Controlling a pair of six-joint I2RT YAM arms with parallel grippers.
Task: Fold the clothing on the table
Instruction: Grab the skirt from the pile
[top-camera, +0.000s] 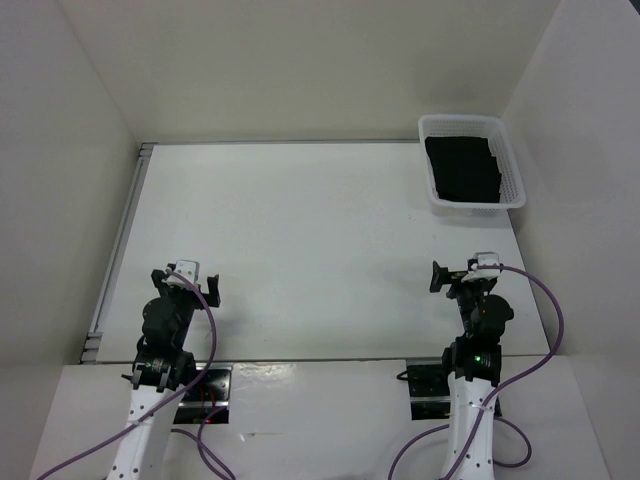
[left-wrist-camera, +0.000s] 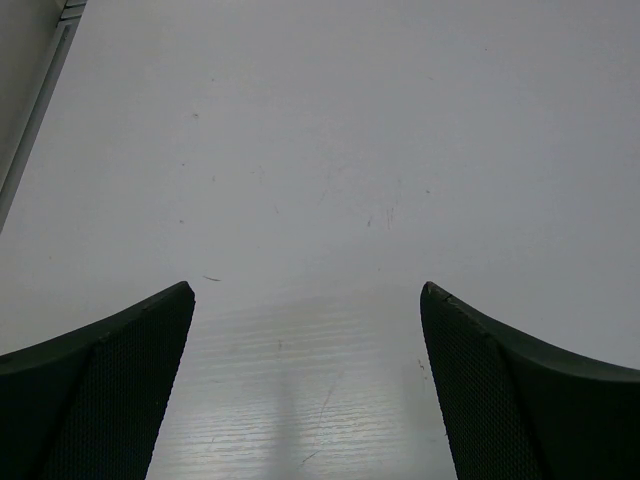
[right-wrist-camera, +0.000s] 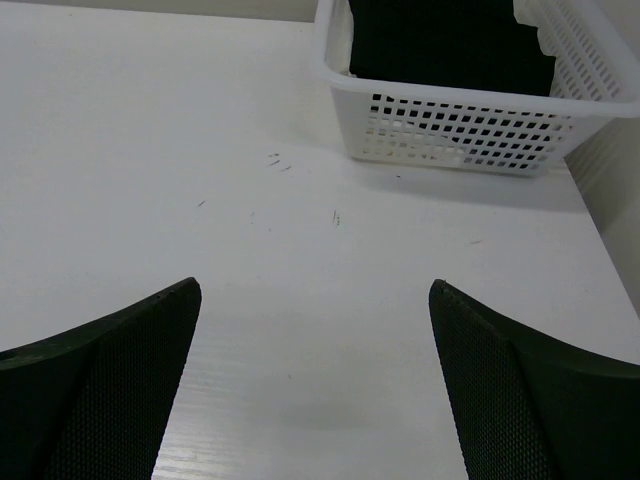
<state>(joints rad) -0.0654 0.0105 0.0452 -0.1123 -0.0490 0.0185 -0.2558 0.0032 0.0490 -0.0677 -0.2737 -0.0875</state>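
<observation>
Far right in a white perforated plastic basket (top-camera: 476, 206) sat the black fabric skirt (top-camera: 462, 170), nearest the right gripper (top-camera: 458, 272), gaping empty like the left gripper (top-camera: 190, 282).

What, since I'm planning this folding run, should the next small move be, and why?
Probably extend the right gripper toward the white basket at the far right corner of the table. The black clothing lies inside it, not spread out for folding, and the right arm is the nearer one. Its jaws stand open and empty, so nothing needs releasing first.
</observation>
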